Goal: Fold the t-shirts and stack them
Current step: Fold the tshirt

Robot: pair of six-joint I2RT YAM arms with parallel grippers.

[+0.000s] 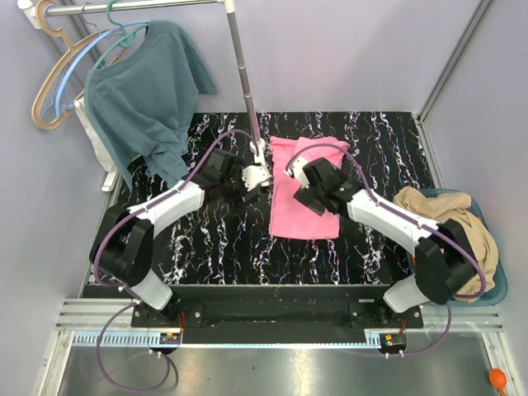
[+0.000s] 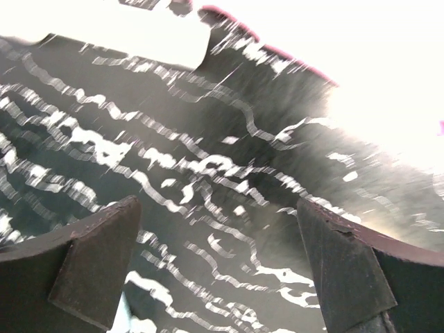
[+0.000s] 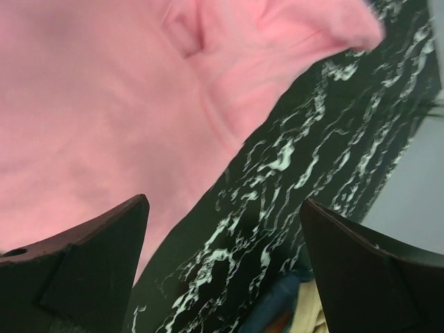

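A bright pink t-shirt (image 1: 290,210) lies folded into a long rectangle at the table's middle. My right gripper (image 1: 307,190) hovers over its upper half, open and empty; in the right wrist view (image 3: 223,201) the pink cloth (image 3: 104,104) fills the upper left, and bare table shows between the fingers. My left gripper (image 1: 247,186) hangs open just left of the shirt, beside the rack's foot. Its own view (image 2: 217,201) shows only marbled table between the fingers, with the shirt's washed-out edge (image 2: 388,83) at the upper right. A tan-beige t-shirt (image 1: 452,216) lies crumpled in a bin at the right.
The blue bin (image 1: 492,289) sits at the table's right edge. A clothes rack pole (image 1: 243,74) stands on a white foot (image 1: 258,175) behind the left gripper. A teal-blue shirt (image 1: 144,103) hangs on hangers at the back left, draping onto the table.
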